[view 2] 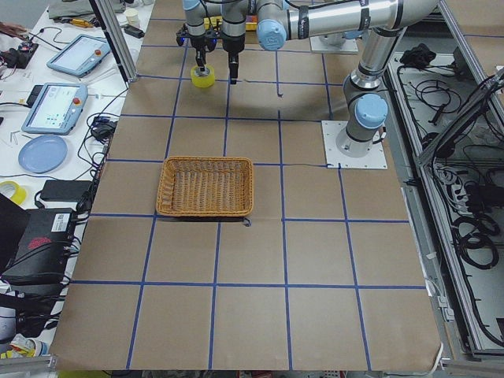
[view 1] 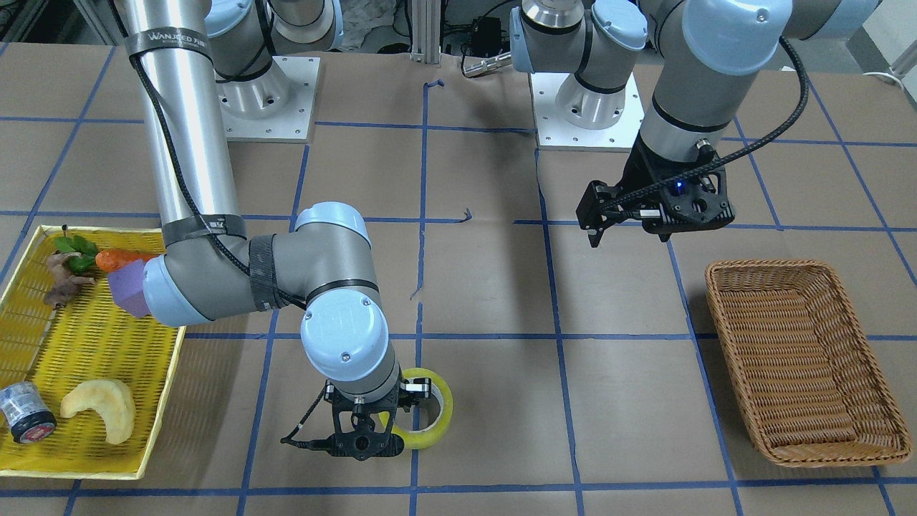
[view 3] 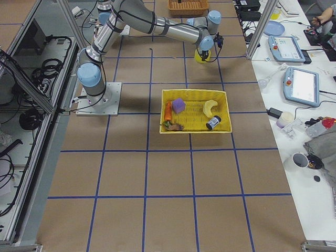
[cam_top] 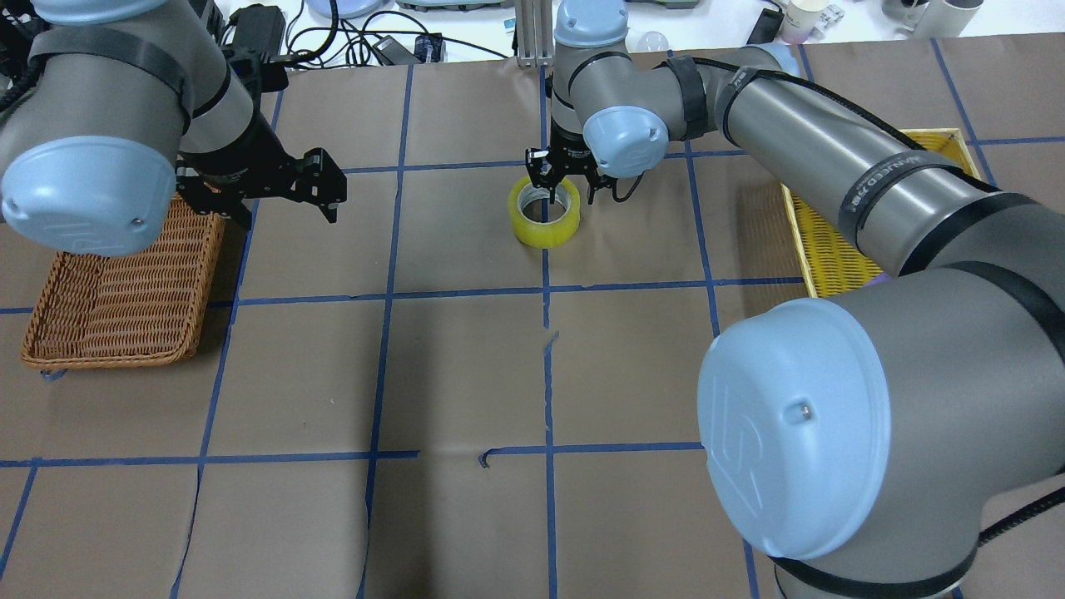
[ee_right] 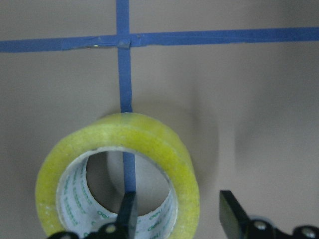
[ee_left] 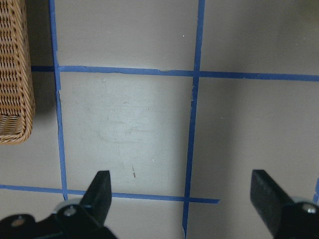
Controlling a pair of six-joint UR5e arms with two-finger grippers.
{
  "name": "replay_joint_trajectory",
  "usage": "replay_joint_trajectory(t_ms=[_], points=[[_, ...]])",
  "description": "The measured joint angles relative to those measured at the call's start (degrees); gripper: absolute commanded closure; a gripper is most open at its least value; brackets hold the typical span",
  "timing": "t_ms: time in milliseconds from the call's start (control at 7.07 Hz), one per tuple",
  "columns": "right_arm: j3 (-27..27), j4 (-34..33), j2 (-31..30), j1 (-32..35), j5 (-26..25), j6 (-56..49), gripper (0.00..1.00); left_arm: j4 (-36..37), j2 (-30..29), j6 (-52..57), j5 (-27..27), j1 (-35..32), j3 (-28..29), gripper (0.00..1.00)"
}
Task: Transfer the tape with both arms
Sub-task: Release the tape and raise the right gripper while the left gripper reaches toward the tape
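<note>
Biggest worry is the two arms meeting. The right arm (cam_top: 832,158) is stretched way out to the far middle of the table (cam_top: 466,374). The left arm (cam_top: 108,125) hangs over by the wicker basket (cam_top: 108,359), well apart from it. A hand-over would mean both sets of fingers crowding one smallish ring. Come in at a bad angle and they'd likely knock each other or drop it.

Next risk is the pick itself. The tape (ee_right: 149,139) lies flat on a blue grid line. The right fingers (ee_right: 232,214) are apart and straddle its wall, one down in the core and one outside with a gap showing, so nothing's clamped yet. Close off-centre and the roll probably skids on the paper or tilts out. The left fingers (ee_left: 102,189) are spread wide and empty, over bare table.

Materials:
- **Table:** flat matte brown paper with blue tape lines.
- **Arms:** smooth grey metal tubes with pale blue caps.
- **Basket:** a stiff woven rectangle with raised sides.
- **Tape:** a glossy see-through yellow ring that looks slick, with a pale printed core inside.
- **Fingers:** hard, black and flat-faced.
</note>
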Motion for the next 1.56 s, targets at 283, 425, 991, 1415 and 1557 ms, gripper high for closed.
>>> replay_joint_trajectory(t_ms=[283, 425, 991, 1415, 1557], points=[[0.35, 6.69, -8.50, -1.24, -3.01, -2.26, 0.00, 8.64, -2.95, -0.42, -1.18, -0.06, 0.06, 0.00], [0.77, 12.06, -13.71, -2.83, -5.16, -3.97, 0.00, 14.43, -5.33, -0.98, -3.85, -0.12, 0.16, 0.00], [9.22, 20.01, -33.67, -11.09, -6.36, -11.54, 0.00, 30.35, -18.89, -9.12, -13.47, -2.38, 3.00, 0.00], [17.93, 13.95, -39.83, -11.45, -5.80, -11.74, 0.00, 35.29, -28.32, -17.80, -13.86, -8.84, 6.46, 0.00], [19.02, 12.23, -40.27, -11.41, -5.84, -11.77, 0.00, 36.03, -30.70, -19.75, -13.91, -10.77, 6.82, 0.01]])
